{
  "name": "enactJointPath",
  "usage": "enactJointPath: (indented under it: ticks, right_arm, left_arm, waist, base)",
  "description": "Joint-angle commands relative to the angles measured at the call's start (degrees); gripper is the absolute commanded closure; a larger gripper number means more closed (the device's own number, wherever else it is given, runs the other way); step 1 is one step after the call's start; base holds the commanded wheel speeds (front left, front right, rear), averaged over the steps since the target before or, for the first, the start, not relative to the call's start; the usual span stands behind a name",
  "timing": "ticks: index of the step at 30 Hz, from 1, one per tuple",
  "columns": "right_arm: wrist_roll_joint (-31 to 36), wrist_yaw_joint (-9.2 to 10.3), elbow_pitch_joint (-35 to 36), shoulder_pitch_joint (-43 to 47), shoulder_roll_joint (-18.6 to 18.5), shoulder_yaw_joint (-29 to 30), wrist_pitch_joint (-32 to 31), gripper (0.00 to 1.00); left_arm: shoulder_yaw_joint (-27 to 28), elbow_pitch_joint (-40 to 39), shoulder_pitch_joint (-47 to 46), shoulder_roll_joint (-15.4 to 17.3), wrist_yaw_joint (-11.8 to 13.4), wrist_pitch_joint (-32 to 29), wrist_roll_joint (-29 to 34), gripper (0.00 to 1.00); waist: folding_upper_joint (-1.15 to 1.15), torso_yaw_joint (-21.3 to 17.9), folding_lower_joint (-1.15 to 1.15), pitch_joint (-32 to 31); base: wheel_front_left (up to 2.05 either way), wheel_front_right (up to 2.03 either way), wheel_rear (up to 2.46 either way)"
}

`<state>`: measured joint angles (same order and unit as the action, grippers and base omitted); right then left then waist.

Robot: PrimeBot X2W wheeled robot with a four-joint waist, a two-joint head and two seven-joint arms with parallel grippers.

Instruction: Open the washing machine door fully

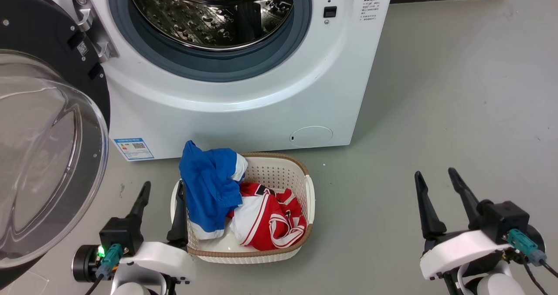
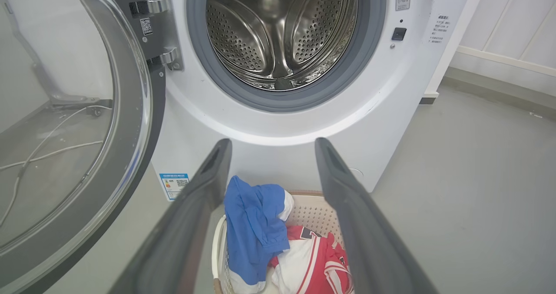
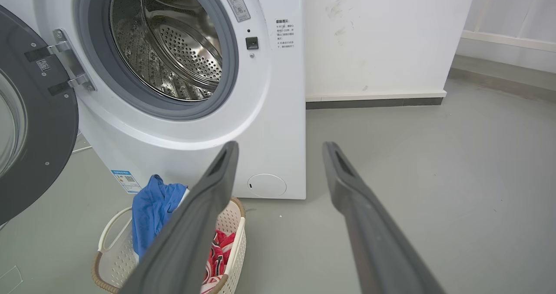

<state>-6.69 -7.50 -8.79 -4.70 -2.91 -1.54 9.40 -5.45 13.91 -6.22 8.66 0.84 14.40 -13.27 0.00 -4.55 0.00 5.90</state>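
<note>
A: Standing far left, the washing machine door (image 1: 43, 155) hangs well open. Left gripper (image 1: 163, 186) near it, fingers spread, empty. Step?

B: Seemingly the last. Washing machine (image 1: 244, 99) centre; right gripper (image 1: 435, 172) likewise spread, empty. Next: nudge the door outward, if travel remains.

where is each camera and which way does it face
Head view: on the head, looking down at washing machine and basket; left gripper, right gripper show, open.
Left wrist view: left wrist, facing the drum; left fingers rise.
Right wrist view: right wrist, facing machine front, floor; right fingers rise.
All share the swung-open washing machine door.
</note>
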Motion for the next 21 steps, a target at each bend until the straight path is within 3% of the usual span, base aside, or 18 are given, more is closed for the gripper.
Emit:
enactJointPath:
  ticks: [1, 8, 21]
  right_arm:
    - [-0.02, 0.0, -0.3, 0.1, 0.0, -0.01, 0.01, 1.0]
    - [-5.07, 0.0, -1.14, 1.01, -0.18, -0.05, -0.44, 1.0]
    - [-20.27, 0.0, -1.99, 0.3, -1.06, 0.35, -2.37, 1.0]
  left_arm:
    - [0.02, 0.24, 0.07, -0.08, 0.1, -0.1, -0.04, 1.0]
    - [0.93, 1.62, 0.34, -0.68, -0.38, -1.65, -4.4, 1.0]
    - [2.78, 1.12, 0.37, -1.55, -1.81, -4.93, -17.56, 1.0]
  waist:
    - [0.0, 0.01, 0.0, 0.01]
    - [0.0, 0.16, 0.0, -0.18]
    - [0.0, 0.63, 0.0, -0.77]
  base:
    - [0.0, 0.0, 0.0]
    - [0.0, 0.0, 0.0]
    - [0.0, 0.0, 0.0]
